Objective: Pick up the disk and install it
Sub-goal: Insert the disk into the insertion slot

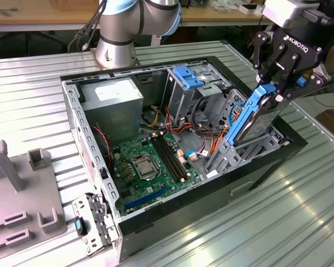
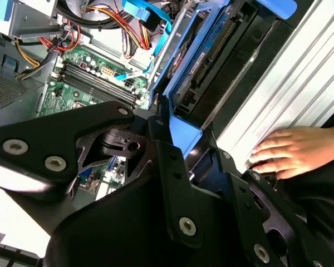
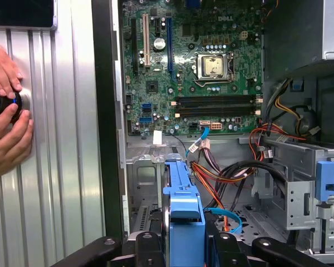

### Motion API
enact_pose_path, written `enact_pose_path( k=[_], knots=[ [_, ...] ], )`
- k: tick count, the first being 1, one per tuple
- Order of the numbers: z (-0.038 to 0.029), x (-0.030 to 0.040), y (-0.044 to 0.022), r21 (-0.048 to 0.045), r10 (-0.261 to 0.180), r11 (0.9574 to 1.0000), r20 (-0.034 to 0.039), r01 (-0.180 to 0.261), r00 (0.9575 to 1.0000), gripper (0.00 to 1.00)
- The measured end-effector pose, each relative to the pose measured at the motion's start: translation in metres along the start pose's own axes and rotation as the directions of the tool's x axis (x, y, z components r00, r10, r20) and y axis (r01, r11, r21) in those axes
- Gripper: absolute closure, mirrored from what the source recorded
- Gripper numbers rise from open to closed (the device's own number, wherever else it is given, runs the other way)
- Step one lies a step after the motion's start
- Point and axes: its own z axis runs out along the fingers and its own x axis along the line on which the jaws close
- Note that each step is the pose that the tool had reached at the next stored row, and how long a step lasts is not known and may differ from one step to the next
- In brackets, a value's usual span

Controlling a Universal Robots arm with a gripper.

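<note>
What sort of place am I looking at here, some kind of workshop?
Likely a robotics lab or test bench: a robot arm standing on a ribbed metal table, its gripper holding the disk tilted into an open computer case.

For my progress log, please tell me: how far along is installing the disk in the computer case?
Done: the pick-up, since the gripper has its fingers shut on the upper end of the disk. In hand: the disk stands tilted, its lower end in the drive bay of the open computer case. Left: seating it; its upper end rises above the case rim.
</note>
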Motion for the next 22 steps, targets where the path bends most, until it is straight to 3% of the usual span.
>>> enact_pose_path(
  k=[14, 22],
  knots=[
    [0.0129, 0.0003, 0.0012, 0.0, 0.0, 1.0, 0.0002, 0.0, 1.0, 0.63],
    [0.0252, 0.0015, 0.0021, 0.0, 0.0, 1.0, 0.0001, 0.0, 1.0, 0.63]
  ],
)
